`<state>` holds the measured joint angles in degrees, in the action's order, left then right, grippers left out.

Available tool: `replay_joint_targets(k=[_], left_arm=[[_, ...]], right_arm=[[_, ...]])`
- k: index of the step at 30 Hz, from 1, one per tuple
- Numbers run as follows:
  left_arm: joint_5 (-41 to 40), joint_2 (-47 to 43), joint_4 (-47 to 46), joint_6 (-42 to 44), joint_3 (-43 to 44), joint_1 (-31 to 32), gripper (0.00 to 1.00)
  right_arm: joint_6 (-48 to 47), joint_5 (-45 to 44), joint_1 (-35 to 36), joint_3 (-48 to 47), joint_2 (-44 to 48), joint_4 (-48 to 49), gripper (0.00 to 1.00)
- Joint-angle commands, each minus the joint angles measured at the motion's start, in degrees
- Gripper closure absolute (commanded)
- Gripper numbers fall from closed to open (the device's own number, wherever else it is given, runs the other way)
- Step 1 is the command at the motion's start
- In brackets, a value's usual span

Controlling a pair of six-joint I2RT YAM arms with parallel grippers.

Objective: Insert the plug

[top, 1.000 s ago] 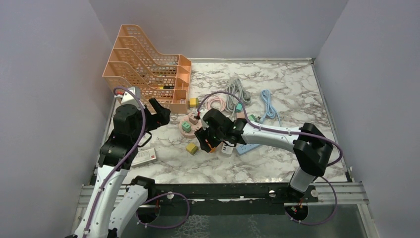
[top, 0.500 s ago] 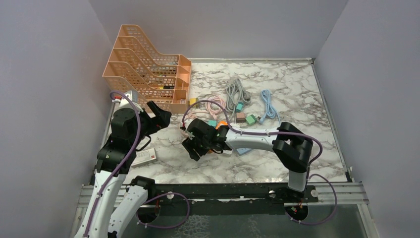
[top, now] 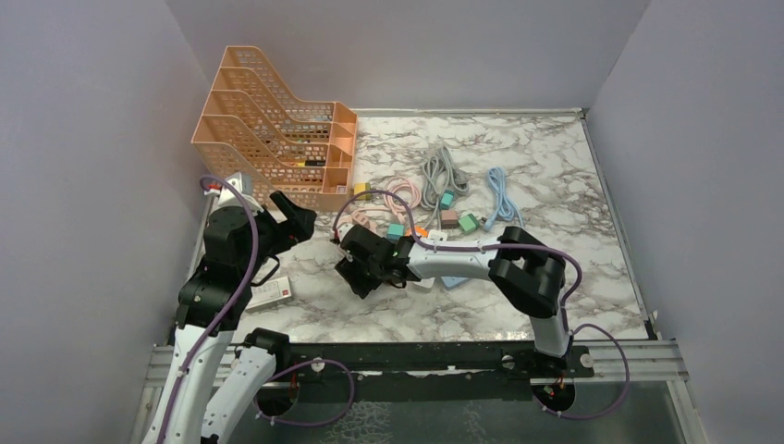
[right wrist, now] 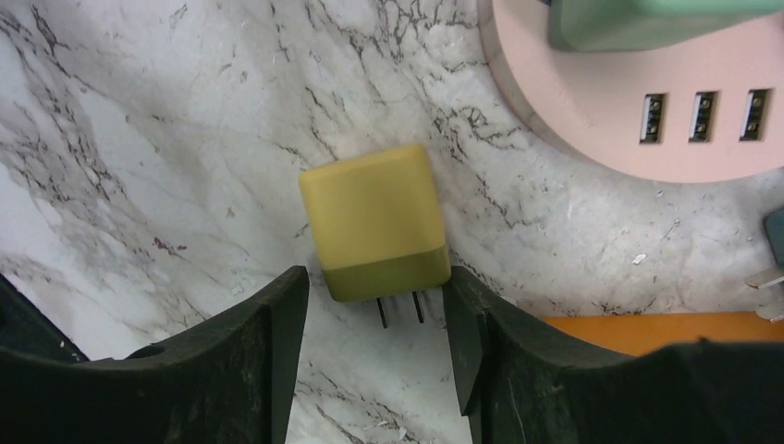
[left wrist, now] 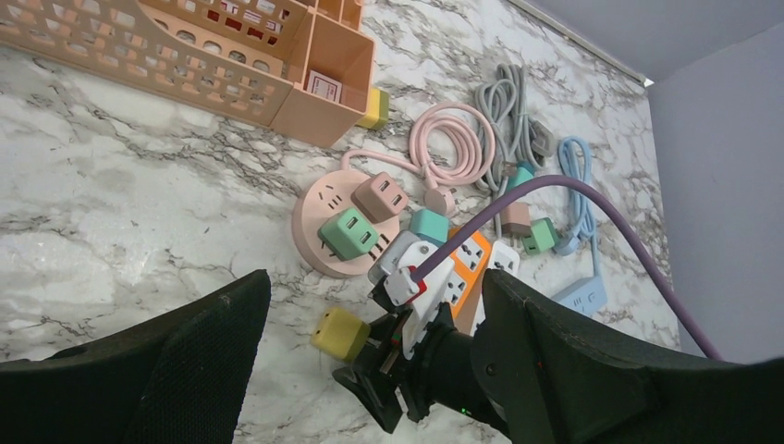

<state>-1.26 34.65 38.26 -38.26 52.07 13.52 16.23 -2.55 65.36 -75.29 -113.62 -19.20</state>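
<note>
No brand can be read anywhere. Faint embossed lettering on the pink round socket hub, beside its three USB ports, is too small to be made out. A white card with red print in the end bay of the peach file organizer is equally illegible. The yellow plug is laid flat on the marble table with its two metal prongs pointed toward the right wrist camera. Its darker prong end is set between the fingers of the right gripper. Those fingers are spread to about the plug's width; a thin gap is seen at one finger while the other is at the plug's edge, so no firm clamp is shown. The hub's rim is just beside the plug on one side and an orange power strip is near, while bare marble is left on the other side. The left gripper is held above the table with its fingers wide apart and nothing between them. In the top view the plug is hidden under the right gripper. In the left wrist view it is seen just beside that gripper, and a green adapter is seated in the hub. The prongs are shown only by the right wrist camera.
</note>
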Motion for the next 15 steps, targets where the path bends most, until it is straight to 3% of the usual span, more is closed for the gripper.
replay_joint_targets(k=[1, 10, 13, 15], left_arm=[[-1.5, 0.2, 0.2, 0.0, 0.8, 0.0, 0.13], [-1.2, 0.5, 0.5, -0.1, 0.8, 0.0, 0.13], [-1.1, 0.5, 0.6, -0.1, 0.9, 0.0, 0.13], [-1.0, 0.5, 0.7, -0.1, 1.0, 0.0, 0.13]], right_arm=[[-0.6, -4.5, 0.5, -1.5, -2.2, 2.2, 0.46], [-3.6, -7.6, 0.5, -2.2, -4.4, 3.8, 0.36], [-4.5, -7.3, 0.6, -2.6, -5.1, 3.7, 0.42], [-4.5, -7.5, 0.6, -2.3, -5.0, 3.9, 0.52]])
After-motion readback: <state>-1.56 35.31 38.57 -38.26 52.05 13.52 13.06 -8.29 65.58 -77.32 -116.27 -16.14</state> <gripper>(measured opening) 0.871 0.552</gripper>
